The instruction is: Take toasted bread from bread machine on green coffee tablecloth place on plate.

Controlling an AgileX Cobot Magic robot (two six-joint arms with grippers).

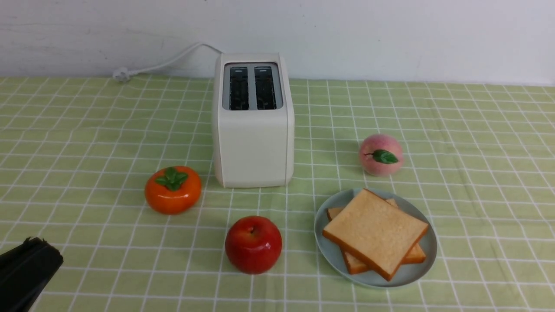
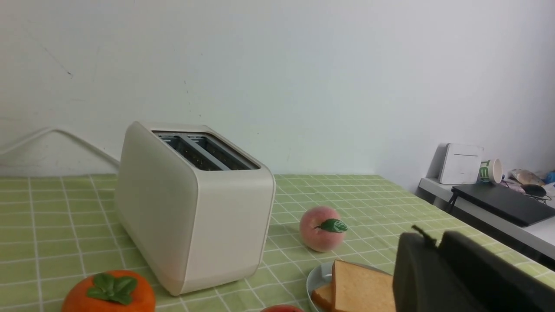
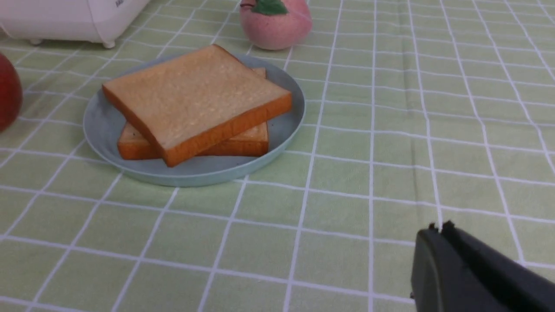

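No lettering can be read; a dark mark on the bread machine (image 1: 253, 130) is too blurred. This boxy, rounded cream toaster stands on the creased, white-gridded green coffee tablecloth (image 1: 477, 173), both grey slots empty. The two thick square slices of toasted bread (image 1: 375, 232) lie stacked, askew, on the round pale plate (image 1: 323, 225). The left claw (image 1: 32, 260) and the right claw (image 3: 438, 260) look closed, holding nothing.
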